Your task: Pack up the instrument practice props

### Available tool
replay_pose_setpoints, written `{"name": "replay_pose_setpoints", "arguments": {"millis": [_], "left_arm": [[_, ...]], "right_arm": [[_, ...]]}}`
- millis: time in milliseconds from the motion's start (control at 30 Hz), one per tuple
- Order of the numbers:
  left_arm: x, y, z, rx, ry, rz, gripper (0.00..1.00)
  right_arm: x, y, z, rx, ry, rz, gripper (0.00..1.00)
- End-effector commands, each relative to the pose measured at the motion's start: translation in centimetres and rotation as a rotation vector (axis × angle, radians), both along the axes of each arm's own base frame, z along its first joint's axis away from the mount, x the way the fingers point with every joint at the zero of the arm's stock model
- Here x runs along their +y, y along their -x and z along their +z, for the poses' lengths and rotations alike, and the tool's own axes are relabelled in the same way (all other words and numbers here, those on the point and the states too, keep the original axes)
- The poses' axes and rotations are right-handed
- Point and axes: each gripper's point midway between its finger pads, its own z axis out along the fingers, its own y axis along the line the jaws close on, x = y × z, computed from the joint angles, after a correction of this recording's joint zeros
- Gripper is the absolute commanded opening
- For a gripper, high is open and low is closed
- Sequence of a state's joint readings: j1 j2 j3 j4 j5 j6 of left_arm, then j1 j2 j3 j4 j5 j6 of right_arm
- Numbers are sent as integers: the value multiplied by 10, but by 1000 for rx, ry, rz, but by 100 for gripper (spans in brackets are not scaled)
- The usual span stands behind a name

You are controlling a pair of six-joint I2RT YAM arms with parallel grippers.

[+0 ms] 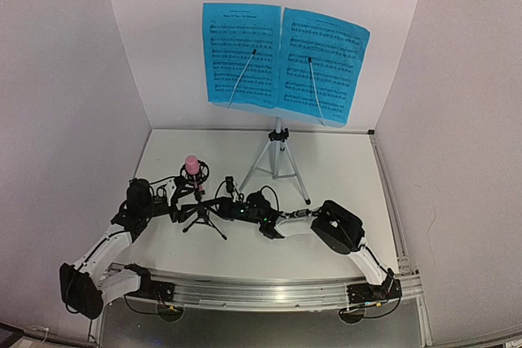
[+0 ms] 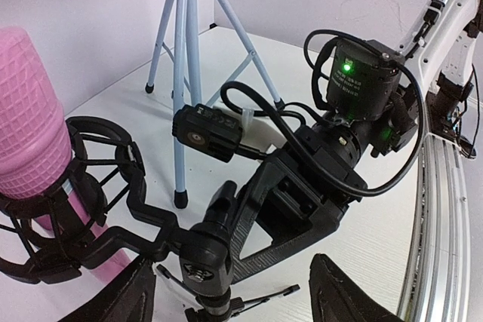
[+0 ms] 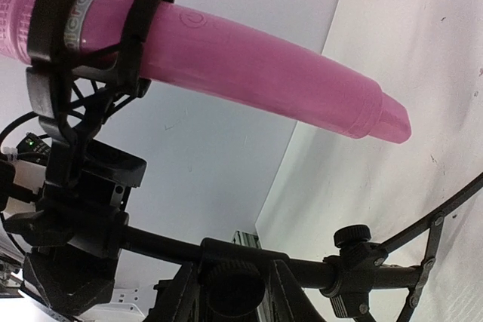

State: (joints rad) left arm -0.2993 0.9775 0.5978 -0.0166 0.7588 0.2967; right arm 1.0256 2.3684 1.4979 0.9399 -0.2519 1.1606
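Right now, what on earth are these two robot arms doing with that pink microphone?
Both arms reach in at the small black tripod mic stand, which holds the pink microphone. The right hand appears clamped on the stand's post, while the left hand is open, its fingers on either side of the stand. Behind them the silver-tripod music stand is upright with two blue music sheets on its desk. Nothing looks packed yet.

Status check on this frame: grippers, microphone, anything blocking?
Left gripper open over mic stand legs. Right gripper shut on its post. Pink microphone seated in ring mount. Music stand apart, behind.
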Motion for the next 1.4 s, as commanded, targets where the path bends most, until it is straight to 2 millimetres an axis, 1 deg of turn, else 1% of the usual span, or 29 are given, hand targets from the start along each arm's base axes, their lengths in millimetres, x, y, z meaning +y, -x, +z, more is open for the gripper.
{"name": "replay_pose_setpoints", "arguments": {"millis": [0, 100, 167, 233, 333, 400, 500, 633, 700, 800, 867, 900, 933, 1033, 1100, 1167, 1233, 1367], "left_arm": [[-1, -2, 21, -66, 4, -4, 69], [0, -7, 19, -63, 4, 16, 69], [1, -11, 11, -46, -13, 30, 69], [3, -14, -1, -38, -39, 35, 68], [2, -13, -13, -34, -62, 18, 68], [1, -13, -12, -40, -56, 13, 68], [0, -13, -3, -64, -38, 9, 68], [0, -13, -5, -68, -46, 7, 69], [2, -13, -3, -76, -51, 20, 69], [4, -12, 1, -91, -57, 32, 71], [5, -9, 0, -80, -66, 30, 72], [6, -8, 1, -81, -67, 29, 73], [6, -7, 0, -78, -67, 27, 74], [6, -4, -4, -63, -66, 28, 75], [7, -5, -10, -48, -71, 38, 75], [8, -8, -15, -34, -75, 56, 74], [9, -12, -19, -16, -78, 72, 72], [7, -15, -27, 17, -101, 65, 71]], "right_arm": [[-2, -2, 3, -33, 32, 1, 31], [-5, 1, 4, -58, 70, 6, 33], [-8, 3, 4, -72, 86, 8, 34], [-9, 6, 5, -84, 98, 14, 36], [-12, 8, 10, -114, 127, 17, 38], [-13, 11, 14, -139, 147, 22, 39], [-14, 14, 20, -170, 173, 32, 42], [-20, 21, 29, -201, 216, 50, 44], [-28, 25, 32, -227, 270, 53, 47], [-40, 28, 42, -280, 342, 50, 50], [-49, 30, 46, -306, 393, 49, 54], [-53, 30, 54, -330, 407, 47, 56], [-57, 30, 61, -353, 427, 40, 61], [-70, 20, 88, -427, 502, -24, 81], [-75, 7, 109, -520, 542, -82, 86], [-74, -8, 125, -604, 577, -150, 90], [-67, -18, 127, -672, 615, -158, 93], [-39, -33, 137, -789, 610, -147, 95]]}}
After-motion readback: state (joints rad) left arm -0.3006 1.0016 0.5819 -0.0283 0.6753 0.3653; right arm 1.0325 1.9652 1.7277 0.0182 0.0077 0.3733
